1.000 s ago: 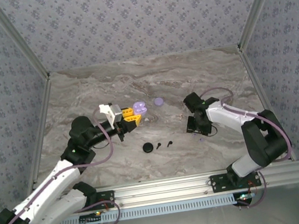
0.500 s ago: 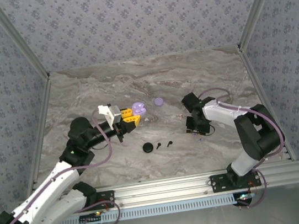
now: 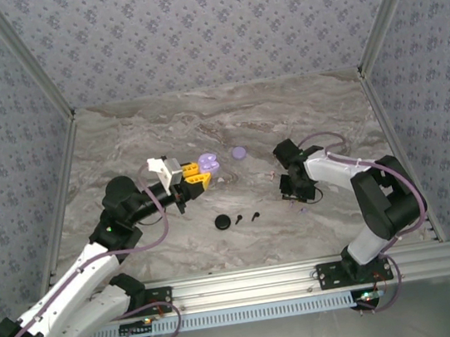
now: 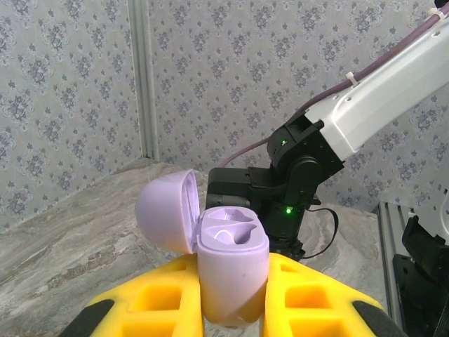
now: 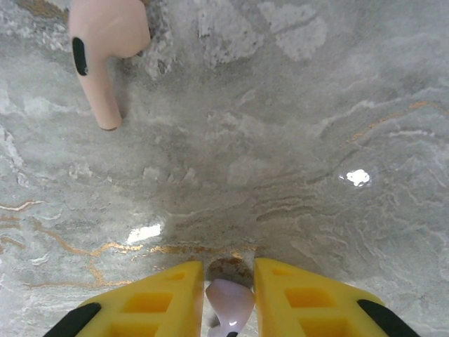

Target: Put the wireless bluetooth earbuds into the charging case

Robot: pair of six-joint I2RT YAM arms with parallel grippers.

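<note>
Right gripper [image 5: 228,267] is pinching a purple bud [image 5: 228,309] low at the table [image 5: 316,140]. Left gripper [image 4: 235,270] is clamping the open case [image 4: 231,242] (mouth up), well apart leftward. A pink bud [image 5: 105,49] is lying near.

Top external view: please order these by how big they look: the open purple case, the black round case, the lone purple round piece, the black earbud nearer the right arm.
1. open purple case
2-3. black round case and purple round piece look alike; I leave them unranked
4. black earbud, clearly smallest
</note>
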